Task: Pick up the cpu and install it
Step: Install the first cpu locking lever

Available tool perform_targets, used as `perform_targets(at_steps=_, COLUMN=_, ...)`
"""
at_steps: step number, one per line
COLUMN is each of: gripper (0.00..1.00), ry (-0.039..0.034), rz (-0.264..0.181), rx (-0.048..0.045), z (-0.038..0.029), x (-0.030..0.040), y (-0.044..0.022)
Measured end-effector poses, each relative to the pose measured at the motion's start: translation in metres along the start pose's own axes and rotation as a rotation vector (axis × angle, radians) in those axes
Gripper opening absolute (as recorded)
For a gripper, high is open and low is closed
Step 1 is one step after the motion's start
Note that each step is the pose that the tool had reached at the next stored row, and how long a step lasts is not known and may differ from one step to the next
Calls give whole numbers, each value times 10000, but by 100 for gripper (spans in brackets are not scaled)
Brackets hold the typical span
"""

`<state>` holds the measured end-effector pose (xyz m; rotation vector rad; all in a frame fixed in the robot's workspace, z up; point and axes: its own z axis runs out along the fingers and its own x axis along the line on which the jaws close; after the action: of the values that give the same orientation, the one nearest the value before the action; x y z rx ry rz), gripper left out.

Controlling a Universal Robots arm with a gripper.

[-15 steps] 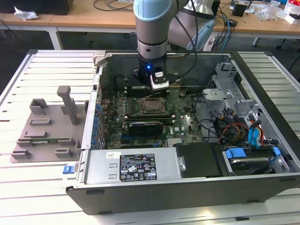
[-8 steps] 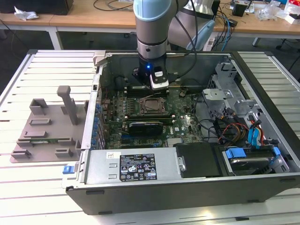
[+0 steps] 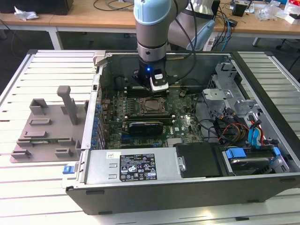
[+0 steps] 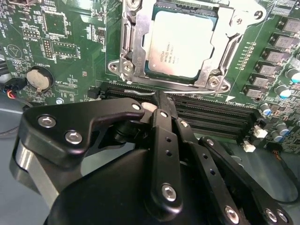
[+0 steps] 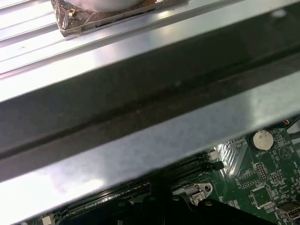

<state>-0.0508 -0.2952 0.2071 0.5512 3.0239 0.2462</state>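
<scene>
The cpu [image 4: 180, 44], a square chip with a pale silvery top, lies flat in the metal-framed socket [image 4: 129, 51] of the green motherboard. In the exterior view the cpu [image 3: 151, 106] sits in the middle of the open computer case. My gripper [image 4: 160, 96] hangs just beside the socket, over the black memory slots, a little apart from the chip. Its black fingers [image 4: 164, 140] are drawn together with nothing between them. In the exterior view the gripper [image 3: 146, 90] stands just behind the socket, below the arm's wrist.
A grey fixture plate [image 3: 47, 126] with raised blocks lies outside the case on the exterior view's left. The case wall [image 5: 140, 108] runs close by the wrist. A power supply [image 3: 136, 166] sits at the front, and cables and drive bays [image 3: 243, 131] on the right.
</scene>
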Motion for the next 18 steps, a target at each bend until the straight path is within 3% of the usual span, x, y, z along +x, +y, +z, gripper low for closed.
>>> perform_targets(at_steps=9, gripper=11, ry=-2, rz=-1, rx=3, z=12, x=-19, y=21)
perform_targets(at_steps=18, gripper=11, ry=-27, rz=-7, rx=75, z=57, x=-29, y=16)
